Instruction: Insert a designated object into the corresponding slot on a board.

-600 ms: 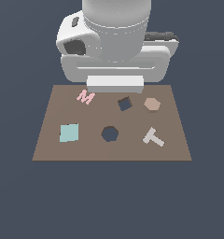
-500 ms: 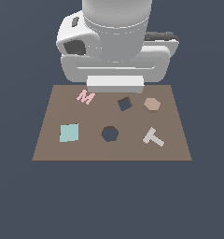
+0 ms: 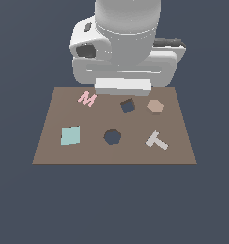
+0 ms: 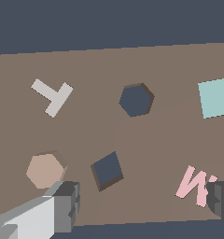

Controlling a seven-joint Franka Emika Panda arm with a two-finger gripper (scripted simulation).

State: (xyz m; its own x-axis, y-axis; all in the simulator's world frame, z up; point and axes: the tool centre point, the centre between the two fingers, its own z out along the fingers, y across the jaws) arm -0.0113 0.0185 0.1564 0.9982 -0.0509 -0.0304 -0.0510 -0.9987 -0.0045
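Hovering above the far edge of the board [image 3: 59, 143], the pincer [image 4: 142, 205] is spread wide and holds nothing; the wrist view shows one finger just beside the tan hexagon [image 4: 45, 170] and the other at the pink M piece [image 4: 191, 186].

- Tan hexagon: lies flat on the board, loose, not yet gripped. It sits off to one side of the pincer's midline, close to one finger. In the exterior view it is toward the right, near the far edge.
- Hexagon slot [image 4: 136, 100]: dark, empty, mid-board, well apart from the tan hexagon. In the exterior view it lies nearer the camera and to the left of the piece.
- Tilted square hole [image 4: 107, 171]: almost directly under the pincer, between hexagon and M.
- Grey T piece [image 4: 52, 95], pale teal square [image 4: 216, 97]: untouched.

Hidden: the arm's bulk covers the pincer in the exterior view; the wrist view crops part of the right finger.
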